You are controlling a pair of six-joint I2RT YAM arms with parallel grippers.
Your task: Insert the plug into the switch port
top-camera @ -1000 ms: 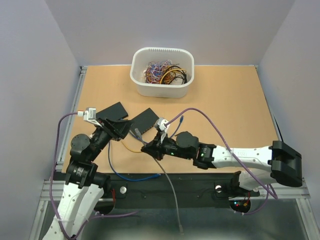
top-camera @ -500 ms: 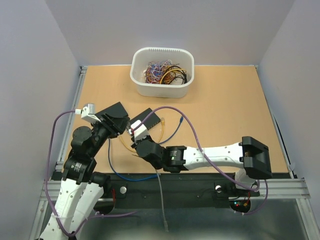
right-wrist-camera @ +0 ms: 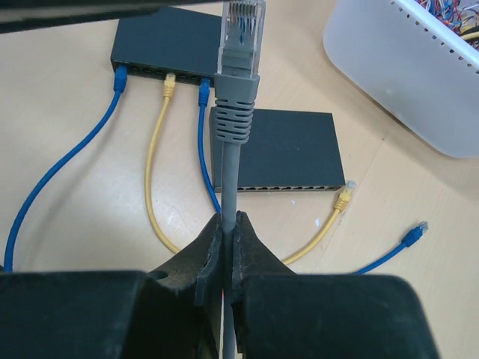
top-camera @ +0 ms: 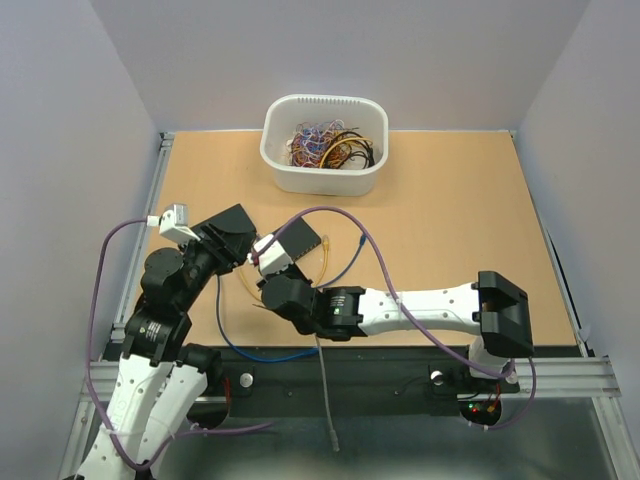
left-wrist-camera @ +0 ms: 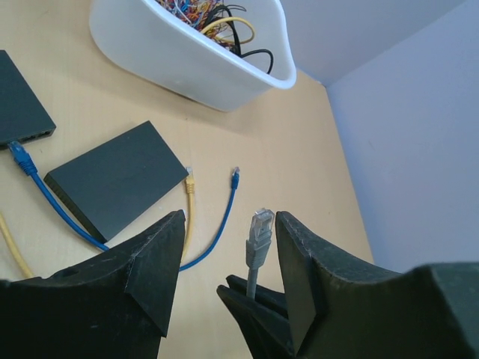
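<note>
One grey plug (right-wrist-camera: 239, 34), cable (right-wrist-camera: 230, 179) clamped in right end effector (right-wrist-camera: 225, 224), left end effector (left-wrist-camera: 228, 224) parted close by

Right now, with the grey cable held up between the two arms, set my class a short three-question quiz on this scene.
1. True or false: the right gripper is shut on the grey cable.
2. How many cables are plugged into the far switch? A) one B) three C) five
3. Fill in the missing word: the left gripper is ____, with one finger on each side of the grey plug.

Key: 1 true; 2 B; 3 open.
</note>
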